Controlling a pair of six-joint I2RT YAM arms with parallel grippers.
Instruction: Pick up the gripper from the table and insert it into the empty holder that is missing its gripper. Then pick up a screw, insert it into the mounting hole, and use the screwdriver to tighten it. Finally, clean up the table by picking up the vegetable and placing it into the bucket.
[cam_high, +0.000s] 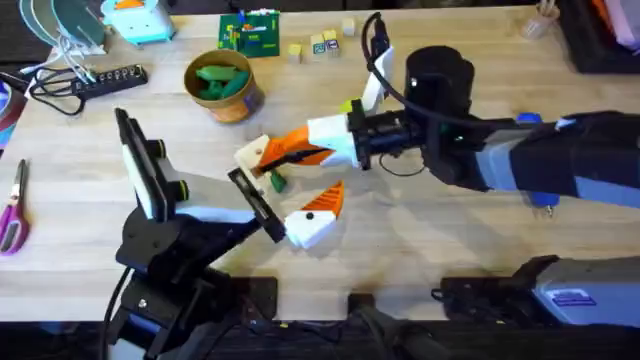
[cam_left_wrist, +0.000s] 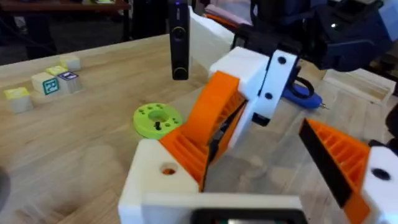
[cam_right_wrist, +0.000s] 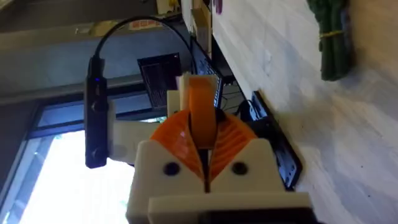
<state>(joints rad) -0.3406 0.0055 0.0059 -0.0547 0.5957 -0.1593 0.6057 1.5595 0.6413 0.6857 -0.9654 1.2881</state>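
Bright window (cam_right_wrist: 37, 168) beyond the table edge; dark floor behind.

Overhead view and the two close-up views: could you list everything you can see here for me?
table: one, pale wood, under everything
bucket: one, tan, far left of middle, green pieces inside
vegetable: one, dark green, on the table near the grippers
screwdriver: one, blue handle, lying beyond the right arm
green disc: one, bright green, mid-table
blocks: several, pale, far edge
green board: one, far edge
power strip: one, black, far left
scissors: one pair, purple handles, left edge
orange gripper fingers: two, part of the right gripper
holder: one, white, on the left gripper
left gripper: open
right gripper: shut
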